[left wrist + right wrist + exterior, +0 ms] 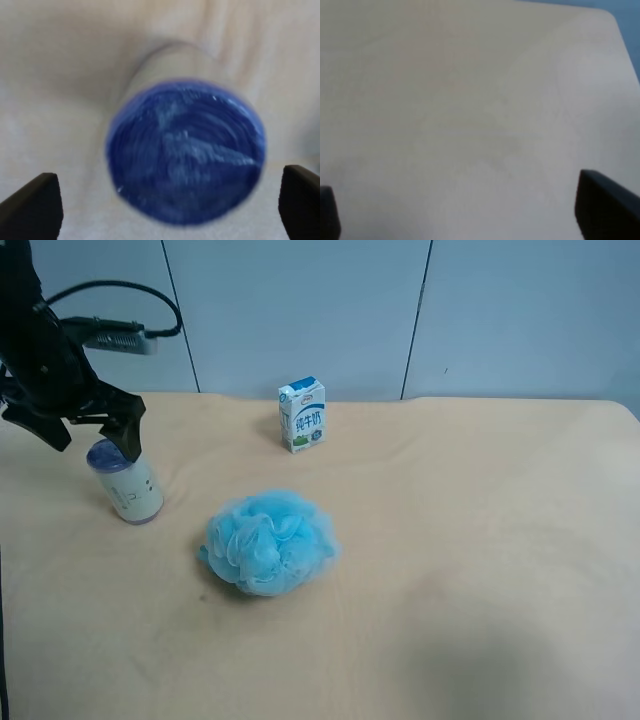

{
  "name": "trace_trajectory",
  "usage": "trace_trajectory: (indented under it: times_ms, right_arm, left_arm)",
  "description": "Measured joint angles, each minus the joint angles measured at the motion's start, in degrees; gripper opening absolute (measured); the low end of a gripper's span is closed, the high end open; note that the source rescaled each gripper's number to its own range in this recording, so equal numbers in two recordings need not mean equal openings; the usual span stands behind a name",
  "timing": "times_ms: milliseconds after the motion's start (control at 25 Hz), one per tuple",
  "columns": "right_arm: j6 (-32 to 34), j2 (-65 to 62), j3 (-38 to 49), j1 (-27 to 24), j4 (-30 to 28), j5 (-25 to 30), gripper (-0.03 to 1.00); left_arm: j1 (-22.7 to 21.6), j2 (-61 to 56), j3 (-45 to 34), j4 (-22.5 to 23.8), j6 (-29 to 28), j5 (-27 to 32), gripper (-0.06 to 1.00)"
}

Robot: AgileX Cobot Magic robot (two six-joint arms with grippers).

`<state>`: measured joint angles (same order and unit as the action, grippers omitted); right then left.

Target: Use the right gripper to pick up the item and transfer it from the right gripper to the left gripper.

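The item (127, 484), a cream-labelled cylinder with illegible print, stands upright, axis vertical, near the table (480, 540) edge, directly under the spread-open left gripper (97, 432); right gripper (470, 220) open over bare table.

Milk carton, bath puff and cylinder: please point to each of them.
Milk carton (303, 416), exterior high view, front face.
Bath puff (270, 542), exterior high view, middle of mesh.
Cylinder (131, 486), exterior high view, white label.
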<state>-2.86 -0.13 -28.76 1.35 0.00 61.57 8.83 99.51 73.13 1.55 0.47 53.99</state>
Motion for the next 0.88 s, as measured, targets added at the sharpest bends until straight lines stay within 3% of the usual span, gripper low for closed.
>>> trace_trajectory:
  times_ms: [400,880]
  right_arm:
    - [0.0,0.0,0.0,0.0,0.0,0.0,0.77]
    - [0.0,0.0,0.0,0.0,0.0,0.0,0.77]
  left_arm:
    - [0.06,-17.66,0.0,3.72,0.88,3.86,0.66]
    - [0.06,-46.18,-2.54,4.02,-1.74,12.38,0.66]
